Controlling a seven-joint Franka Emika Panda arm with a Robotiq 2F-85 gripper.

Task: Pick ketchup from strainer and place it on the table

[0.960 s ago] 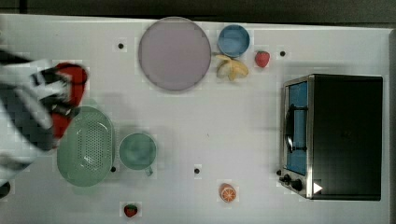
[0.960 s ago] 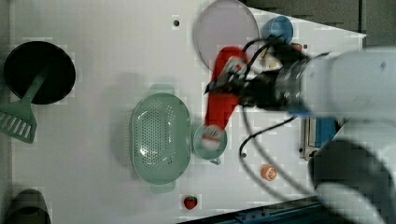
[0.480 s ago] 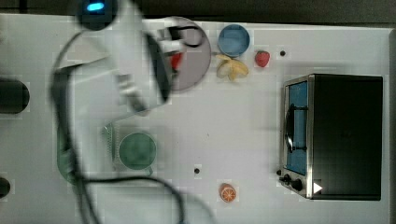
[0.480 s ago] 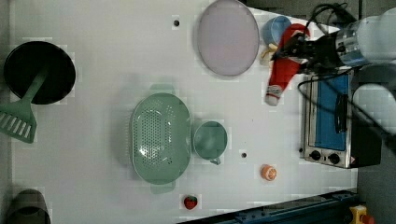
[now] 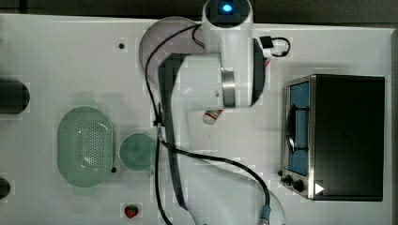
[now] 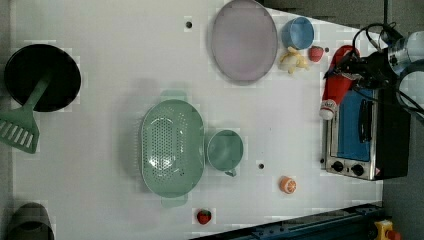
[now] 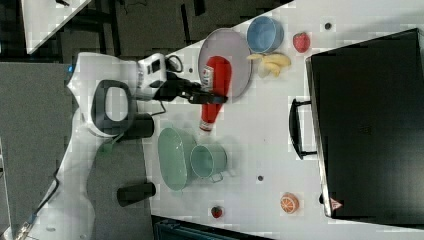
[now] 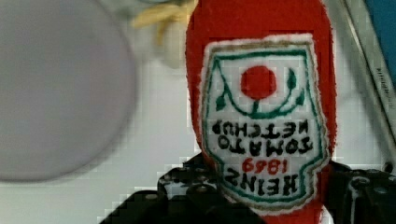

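The Panda's gripper [image 7: 216, 97] has its black fingers clamped on the ketchup [image 7: 214, 90], gripping the red Heinz bottle around its middle. The bottle is up in the air, clear of the table [image 6: 125, 65], with the white cap pointing down and away from the wrist. In the left view the ketchup [image 6: 337, 84] hangs in front of the toaster oven's [image 6: 360, 132] blue glass door, near the left view's right edge, with the gripper [image 6: 357, 70] reaching in from the right. The wrist view is basically staring straight at the label of the ketchup [image 8: 261, 121], which reads upside down, with the dark fingers [image 8: 196, 196] pinching it on both sides.

The strainer [image 6: 172, 147] sits well apart from all that, pale green and with nothing in it, on the white table just beside a round green cup [image 6: 225, 150]. Further off there's a grey plate [image 6: 244, 40], a blue bowl [image 6: 298, 33], a banana [image 6: 294, 60] and a strawberry [image 6: 315, 53] grouped along the left view's top. An orange slice [image 6: 287, 185] and another strawberry [image 6: 203, 216] lie near the left view's bottom edge. A black pan [image 6: 42, 77] with a green spatula [image 6: 20, 125] sits at the left view's left.

In the top view the white arm [image 5: 211, 89] covers most of the bottle; just the cap end of the ketchup [image 5: 212, 116] pokes out.
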